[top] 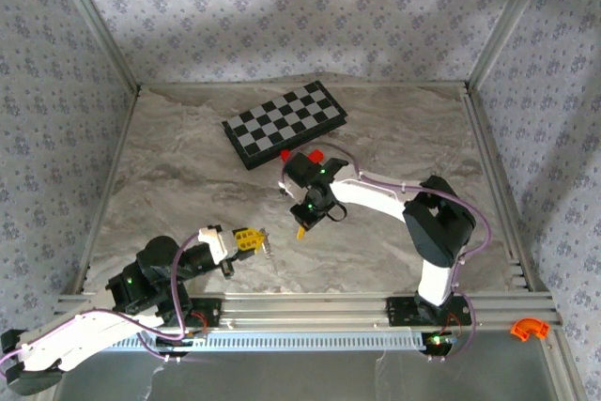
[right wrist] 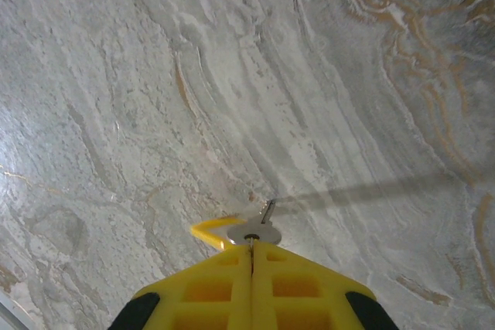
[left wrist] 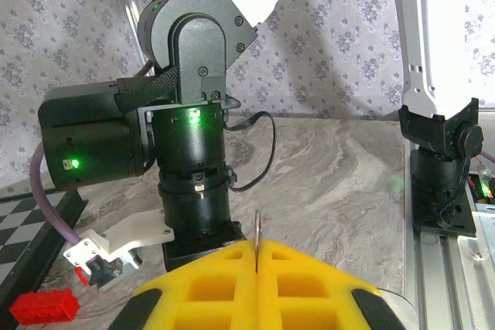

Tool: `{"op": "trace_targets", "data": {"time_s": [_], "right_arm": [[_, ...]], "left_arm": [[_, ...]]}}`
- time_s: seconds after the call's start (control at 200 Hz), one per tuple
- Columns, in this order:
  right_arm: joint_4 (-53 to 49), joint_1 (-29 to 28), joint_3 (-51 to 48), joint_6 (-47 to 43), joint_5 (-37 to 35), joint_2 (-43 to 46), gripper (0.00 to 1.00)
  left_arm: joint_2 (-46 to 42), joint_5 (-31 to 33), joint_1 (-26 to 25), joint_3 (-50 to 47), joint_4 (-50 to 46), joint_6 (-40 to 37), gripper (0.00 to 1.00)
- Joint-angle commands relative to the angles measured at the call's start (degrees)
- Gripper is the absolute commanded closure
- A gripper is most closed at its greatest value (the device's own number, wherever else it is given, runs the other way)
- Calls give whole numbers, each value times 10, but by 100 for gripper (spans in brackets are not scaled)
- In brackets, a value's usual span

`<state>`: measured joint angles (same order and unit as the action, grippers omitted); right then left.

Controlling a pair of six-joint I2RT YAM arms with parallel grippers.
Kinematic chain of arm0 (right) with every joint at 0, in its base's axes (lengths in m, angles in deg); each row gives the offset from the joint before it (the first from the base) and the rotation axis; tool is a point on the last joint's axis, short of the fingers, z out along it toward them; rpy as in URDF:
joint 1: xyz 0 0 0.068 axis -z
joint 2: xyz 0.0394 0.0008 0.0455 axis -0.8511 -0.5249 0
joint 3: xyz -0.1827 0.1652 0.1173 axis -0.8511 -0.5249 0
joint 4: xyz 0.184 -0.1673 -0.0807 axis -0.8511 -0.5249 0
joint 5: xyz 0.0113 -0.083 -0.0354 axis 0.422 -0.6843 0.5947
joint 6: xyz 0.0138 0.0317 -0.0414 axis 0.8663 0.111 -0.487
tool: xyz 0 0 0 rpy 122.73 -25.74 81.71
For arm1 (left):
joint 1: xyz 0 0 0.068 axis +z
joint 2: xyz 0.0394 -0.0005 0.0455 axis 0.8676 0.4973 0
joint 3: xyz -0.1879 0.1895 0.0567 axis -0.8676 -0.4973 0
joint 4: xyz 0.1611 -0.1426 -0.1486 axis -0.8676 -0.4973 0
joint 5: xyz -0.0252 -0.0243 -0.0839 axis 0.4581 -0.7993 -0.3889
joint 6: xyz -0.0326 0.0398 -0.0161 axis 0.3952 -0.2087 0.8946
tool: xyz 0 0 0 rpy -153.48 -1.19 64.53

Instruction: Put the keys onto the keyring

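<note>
Two pinches: right gripper (right wrist: 251, 245) nipped the key (right wrist: 260, 229) at its tips, left gripper (left wrist: 256, 245) a thin metal sliver (left wrist: 257, 226).
Looked like the tips wanted squaring up, slowly.

Left gripper (top: 263, 245) held high, near, pinching shut. Right gripper (top: 300, 230) pointing down just beyond it, clamping shut.

Right claw (right wrist: 251, 246) pinched closed on keys (right wrist: 255, 229): silver head at fingertips, yellow curved piece jutting left. Grey marbled bench (right wrist: 232, 75) beneath.
</note>
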<state>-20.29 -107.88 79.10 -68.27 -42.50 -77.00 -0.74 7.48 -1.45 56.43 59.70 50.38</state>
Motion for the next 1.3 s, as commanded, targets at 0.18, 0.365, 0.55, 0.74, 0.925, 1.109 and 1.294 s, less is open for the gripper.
{"op": "trace_targets", "data": {"time_s": [0.18, 0.365, 0.55, 0.74, 0.925, 1.109, 1.294], "right_arm": [[-34, -16, -37, 11, 11, 28, 100], [-41, -26, -73, 22, 15, 41, 100], [-44, -31, -97, 29, 17, 49, 100], [-66, -35, -115, 27, 15, 55, 100], [-113, -37, -102, 29, -2, 32, 100], [-133, -37, -88, 42, -4, 12, 100], [-133, -42, -78, 45, -8, 1, 100]], "left_arm": [[-8, 7, -4, 7, 11, -2, 100], [-8, 9, -4, 7, 11, -3, 100], [-8, 11, -4, 6, 11, -4, 100], [-8, 11, -4, 6, 11, -5, 100], [-8, 10, -4, 6, 11, -3, 100], [-8, 8, -4, 7, 10, -2, 100], [-11, 8, -4, 6, 9, -1, 100]]}}
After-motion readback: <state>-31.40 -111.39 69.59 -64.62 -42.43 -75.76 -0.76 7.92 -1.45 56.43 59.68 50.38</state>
